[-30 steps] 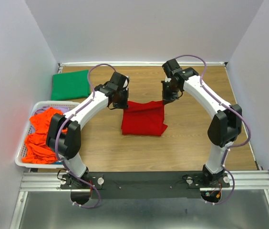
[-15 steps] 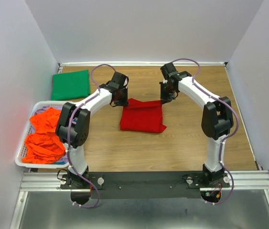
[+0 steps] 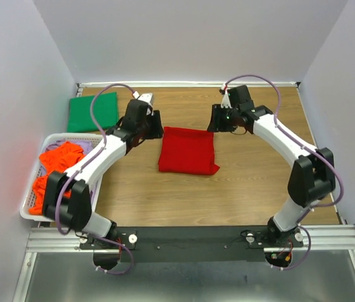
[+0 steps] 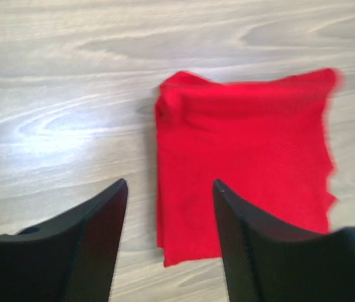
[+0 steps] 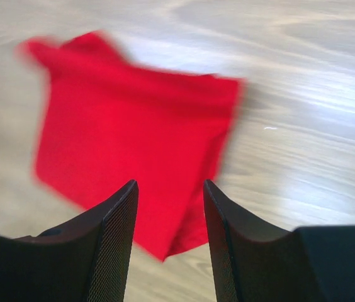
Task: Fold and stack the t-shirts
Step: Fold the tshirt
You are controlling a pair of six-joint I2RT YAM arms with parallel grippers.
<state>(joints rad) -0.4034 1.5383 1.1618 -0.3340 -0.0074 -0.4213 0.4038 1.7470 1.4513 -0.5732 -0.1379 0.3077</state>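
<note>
A bright red t-shirt [image 3: 188, 151] lies folded into a rough square in the middle of the table, also seen as red t-shirt [image 4: 240, 151] and red t-shirt [image 5: 133, 132] from the wrists. My left gripper [image 3: 157, 126] hovers at its far left corner, open, nothing between its fingers [image 4: 102, 220]. My right gripper [image 3: 214, 119] hovers at the far right corner, open and empty as well. A dark green t-shirt [image 3: 93, 111] lies folded at the back left. Orange t-shirts [image 3: 56, 176] are heaped in the basket.
A white slatted basket [image 3: 28, 204] stands against the left wall, with a bit of lavender cloth [image 3: 92, 144] at its far rim. White walls close the table on three sides. Bare wood [image 3: 190, 198] lies between the red shirt and the arm bases.
Both grippers have let go of the red shirt's far corners and opened, drawing up and outward. The shirt has settled flat in its folded shape.
</note>
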